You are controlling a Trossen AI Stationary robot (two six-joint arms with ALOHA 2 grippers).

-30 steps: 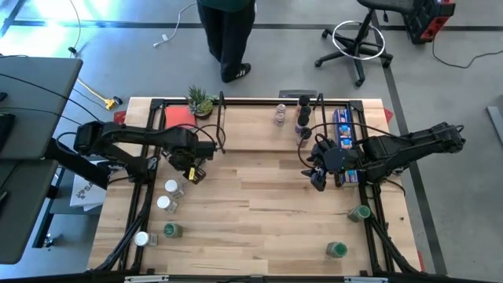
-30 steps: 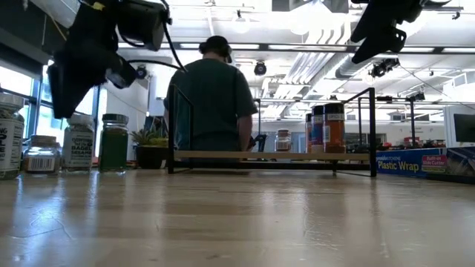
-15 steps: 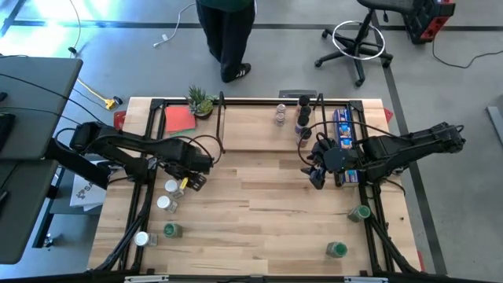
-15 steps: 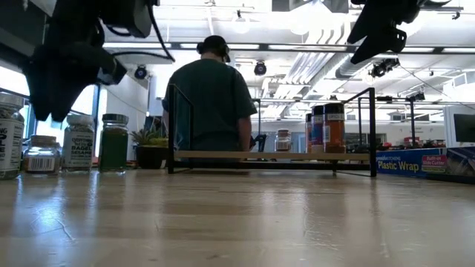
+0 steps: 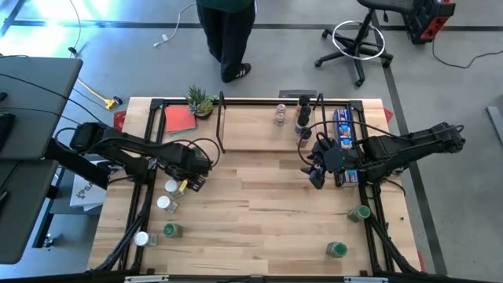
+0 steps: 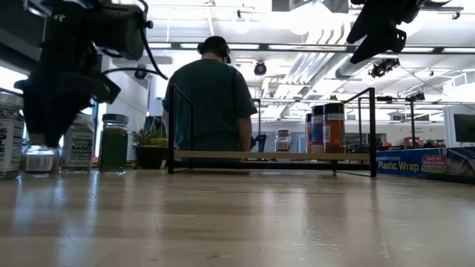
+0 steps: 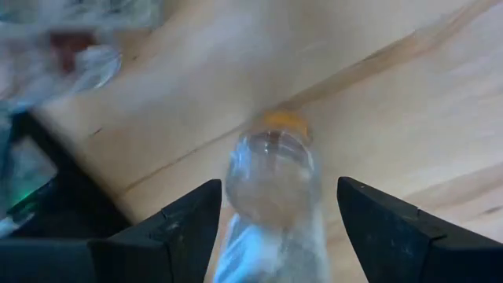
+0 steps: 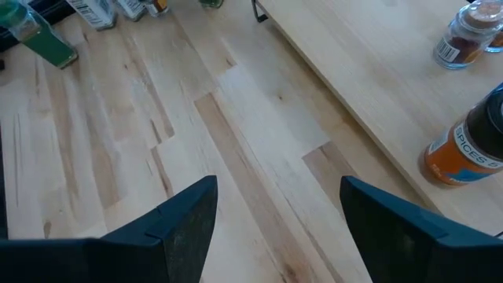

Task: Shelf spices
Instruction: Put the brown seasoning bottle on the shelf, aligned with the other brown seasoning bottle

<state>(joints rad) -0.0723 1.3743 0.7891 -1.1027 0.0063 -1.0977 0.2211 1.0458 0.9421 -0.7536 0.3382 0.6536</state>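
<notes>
Spices are split between two places: about six jars already stand on the shelf (image 5: 259, 130) at the far side of the worktop (image 5: 259, 212), while the rest wait in loose clusters near its left and right edges, within reach of whichever arm is nearer. The left gripper (image 5: 187, 181) has its jaws wide apart, straddling a clear-topped jar (image 7: 273, 169) in the left cluster; the wrist view shows that jar between the two fingers, but not gripped. My guess is that it is lining up to pinch this one, the closest of its group to the shelf. Just beside it sit a white-topped jar (image 5: 164, 203), another white-topped one (image 5: 141, 238) and a green jar (image 5: 171, 229), all upright.

The right gripper (image 5: 316, 179) hangs above the worktop near the shelf's right end, jaws wide and holding nothing. Two green jars (image 5: 359, 212) on the right are probably its share. A blue box (image 5: 343, 130) lies beside the shelf and a potted plant (image 5: 200, 101) stands at its far left corner. A person (image 6: 211, 96) stands beyond the worktop.
</notes>
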